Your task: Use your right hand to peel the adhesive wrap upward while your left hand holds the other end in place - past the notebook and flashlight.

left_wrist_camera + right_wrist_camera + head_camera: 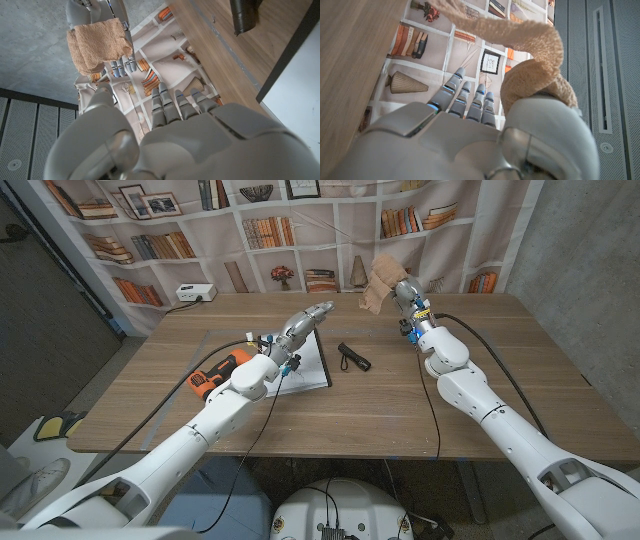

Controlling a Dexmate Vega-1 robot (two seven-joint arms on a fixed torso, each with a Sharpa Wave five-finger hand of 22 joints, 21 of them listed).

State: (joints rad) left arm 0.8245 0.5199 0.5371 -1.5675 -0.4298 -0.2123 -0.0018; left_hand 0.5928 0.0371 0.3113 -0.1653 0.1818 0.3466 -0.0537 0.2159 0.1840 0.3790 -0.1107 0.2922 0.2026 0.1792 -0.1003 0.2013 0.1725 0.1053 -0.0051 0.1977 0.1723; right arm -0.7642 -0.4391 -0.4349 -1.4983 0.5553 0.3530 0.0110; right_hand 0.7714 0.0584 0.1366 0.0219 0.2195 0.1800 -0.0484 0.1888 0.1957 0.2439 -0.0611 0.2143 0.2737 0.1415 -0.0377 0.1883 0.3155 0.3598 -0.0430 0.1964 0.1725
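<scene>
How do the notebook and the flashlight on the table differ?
The notebook is white, flat and broad, partly covered by the left arm; the flashlight is black, slim and cylindrical, lying in the open. The notebook sits toward the robot's left, the flashlight just to its right, apart from it. Both lie on the wooden table, touched by neither robot hand.

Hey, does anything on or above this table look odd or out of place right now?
Yes: the tan wrap is bunched and crumpled in the raised right hand, and the left hand is not on it.
</scene>
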